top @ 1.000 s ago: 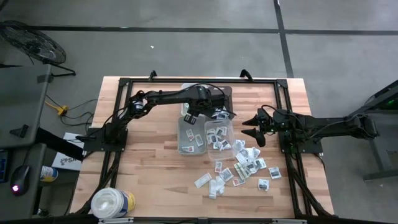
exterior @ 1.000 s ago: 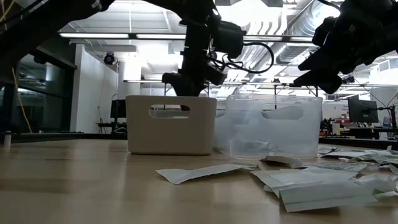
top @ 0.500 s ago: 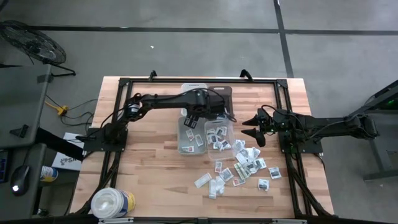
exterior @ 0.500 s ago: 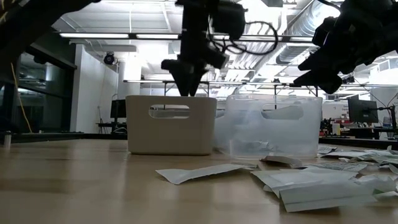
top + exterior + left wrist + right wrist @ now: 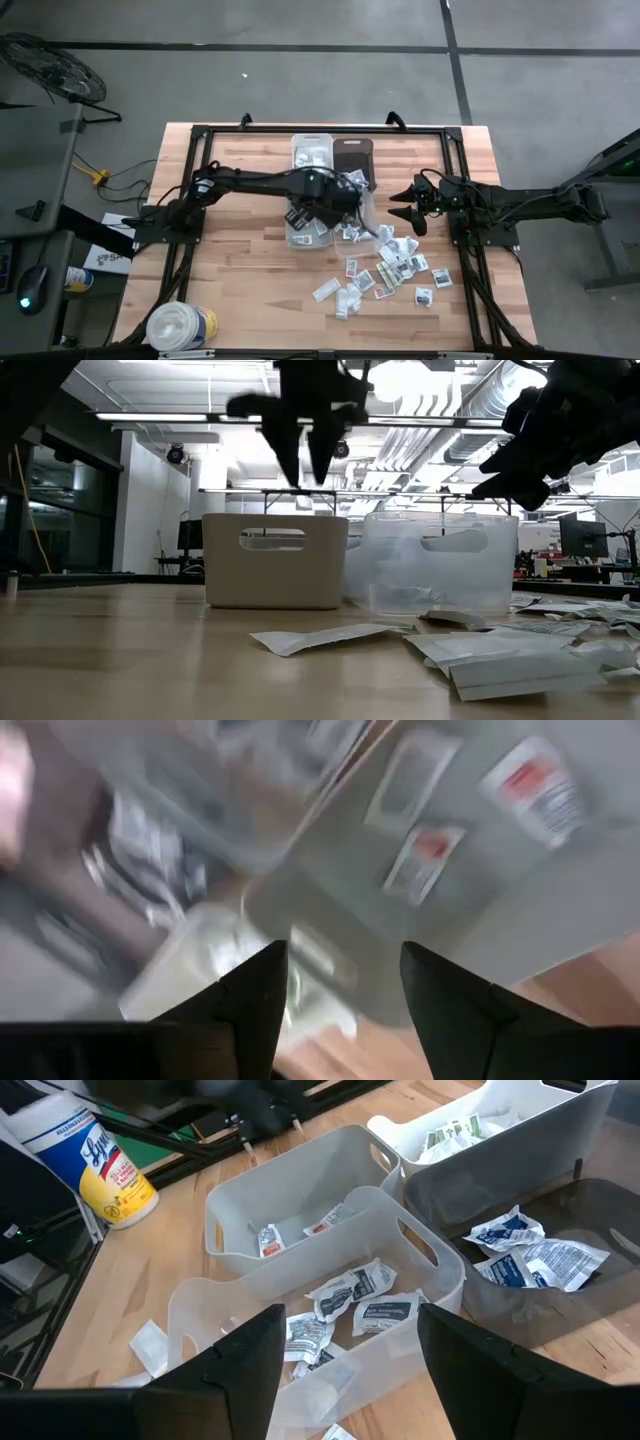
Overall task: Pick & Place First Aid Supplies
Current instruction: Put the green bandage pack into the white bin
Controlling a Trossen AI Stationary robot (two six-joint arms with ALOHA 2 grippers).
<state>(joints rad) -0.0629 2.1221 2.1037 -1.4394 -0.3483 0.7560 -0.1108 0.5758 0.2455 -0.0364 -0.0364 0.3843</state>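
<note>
An open-plan lab or workshop: exposed ceiling ducts (image 5: 440, 420), strip lights (image 5: 190, 417), distant desk monitors (image 5: 582, 538).

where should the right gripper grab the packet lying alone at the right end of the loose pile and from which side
Take that packet across its short width, coming straight down from above. It lies flat on the table, slightly apart from its neighbours, so open fingers can likely straddle both long edges. The right gripper is open, above the table near the pile.
</note>
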